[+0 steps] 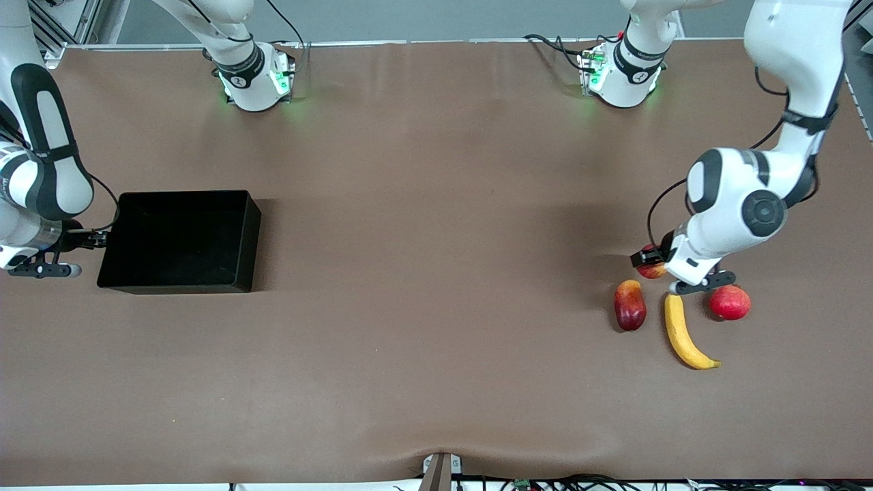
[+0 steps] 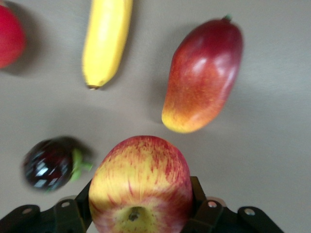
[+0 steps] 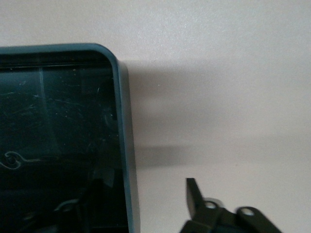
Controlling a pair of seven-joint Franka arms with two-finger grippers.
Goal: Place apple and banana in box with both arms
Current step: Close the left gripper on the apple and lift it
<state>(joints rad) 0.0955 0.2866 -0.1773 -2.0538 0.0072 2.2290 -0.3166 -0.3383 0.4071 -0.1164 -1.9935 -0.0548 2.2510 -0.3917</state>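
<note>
Left hand [image 2: 141, 213] grips the apple [image 2: 141, 187], arm hiding it from the front.

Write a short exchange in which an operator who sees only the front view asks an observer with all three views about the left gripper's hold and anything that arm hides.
Operator: Does the left gripper have the apple? The arm covers most of it.
Observer: Yes. The left gripper is shut on the apple, a finger on each side.
Operator: Is anything hidden under that arm?
Observer: A small dark purple fruit with a green stalk lies on the table near the apple, not touching it.
Operator: Thanks. On my view the right gripper waits beside the box, at the right arm's end of the table.
</note>
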